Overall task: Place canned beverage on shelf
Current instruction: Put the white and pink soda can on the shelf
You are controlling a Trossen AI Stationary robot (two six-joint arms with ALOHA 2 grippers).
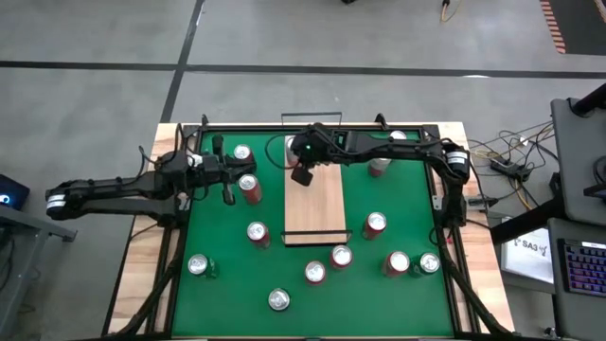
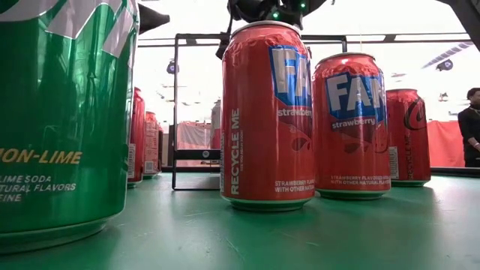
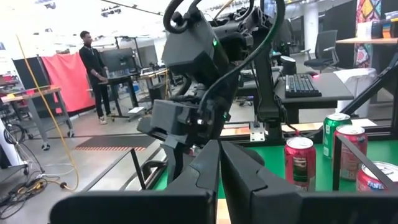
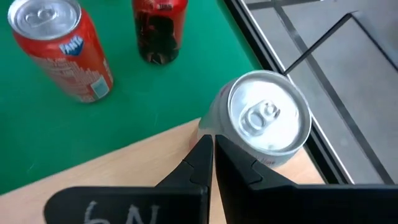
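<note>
We see the long pale wood-grain shelf (image 1: 314, 210) mid-mat on the green mat (image 1: 218, 284), a silver-topped can (image 4: 268, 118) at its far-edge corner. Right gripper (image 4: 212, 149) beside it and left gripper (image 3: 219, 163) are both pinched closed, empty.

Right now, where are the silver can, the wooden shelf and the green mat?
Silver-topped can (image 4: 268, 118): right wrist view, its lid.
Pale wooden shelf board (image 1: 317, 213): high view, bare middle.
Green mat (image 1: 218, 237): high view, bare patch.
</note>
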